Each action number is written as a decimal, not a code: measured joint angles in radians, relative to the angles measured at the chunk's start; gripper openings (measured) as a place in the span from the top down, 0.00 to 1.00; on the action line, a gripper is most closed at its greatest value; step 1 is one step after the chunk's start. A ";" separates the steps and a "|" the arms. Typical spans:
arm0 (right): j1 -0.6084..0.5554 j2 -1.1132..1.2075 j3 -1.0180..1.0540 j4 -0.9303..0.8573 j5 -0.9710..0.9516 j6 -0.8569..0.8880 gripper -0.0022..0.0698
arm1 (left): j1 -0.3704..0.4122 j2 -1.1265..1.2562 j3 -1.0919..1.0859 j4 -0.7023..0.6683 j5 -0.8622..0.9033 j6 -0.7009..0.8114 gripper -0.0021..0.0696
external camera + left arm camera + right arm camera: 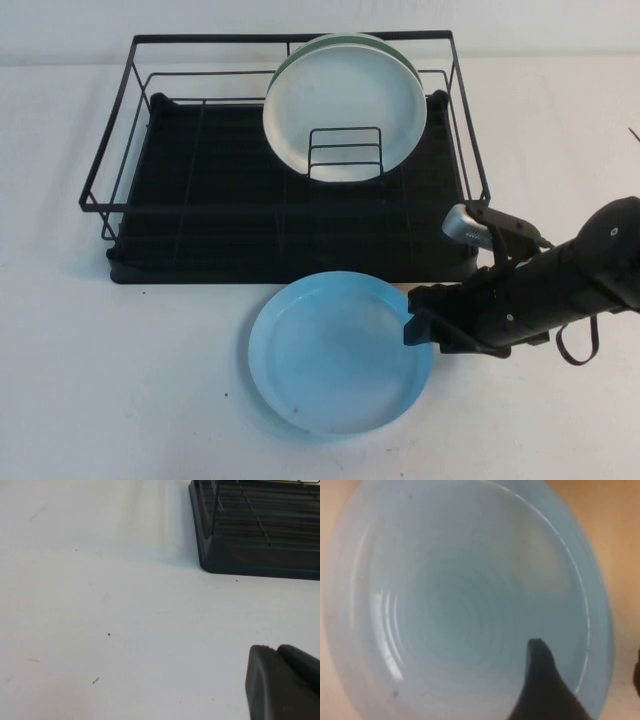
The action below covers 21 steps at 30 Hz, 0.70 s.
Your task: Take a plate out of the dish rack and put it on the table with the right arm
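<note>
— Where was the plate (335,355) found?

— Already flat on the table (120,380), before the rack (290,160); its rim was between the right gripper's opening fingers.

— And the release?

— Opening gently and lifting straight up was advised. Two plates (345,105) stayed racked. The left gripper (282,682) was parked well apart; it was closed and empty.

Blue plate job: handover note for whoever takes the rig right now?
Right gripper: at the plate's right rim, one finger over the rim inside the plate, grip opening.
Left gripper: parked over bare table, near the rack's corner.
Plate: flat on the table, just in front of the dish rack.
Whitish plate and green-rimmed plate stand in the rack.
Done: plate out and down.
Left: confirm release, pull the right arm away.
</note>
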 joint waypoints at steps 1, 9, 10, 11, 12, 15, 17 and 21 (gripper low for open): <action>0.000 0.000 -0.002 0.000 0.000 0.000 0.48 | 0.000 0.000 0.000 0.000 0.000 0.000 0.98; 0.001 -0.095 -0.067 -0.104 0.104 0.000 0.59 | 0.000 0.000 0.000 0.000 0.000 0.000 0.98; 0.001 -0.126 -0.069 -0.124 0.117 0.000 0.65 | 0.000 0.000 0.000 0.000 0.000 0.000 0.98; 0.001 -0.152 -0.071 -0.140 0.129 0.000 0.71 | 0.000 0.000 0.000 0.000 0.000 0.000 0.98; 0.001 -0.185 -0.071 -0.165 0.144 0.000 0.79 | 0.000 0.000 0.000 0.000 0.000 0.000 0.98; 0.001 -0.280 -0.067 -0.214 0.191 0.000 0.94 | 0.000 0.000 0.000 0.000 0.000 0.000 0.98; 0.001 -0.355 -0.044 -0.229 0.210 0.000 0.97 | 0.000 0.000 0.000 0.000 0.000 0.000 0.98; 0.001 -0.512 0.048 -0.242 0.216 0.000 0.99 | 0.000 0.000 0.000 0.000 0.000 0.000 0.98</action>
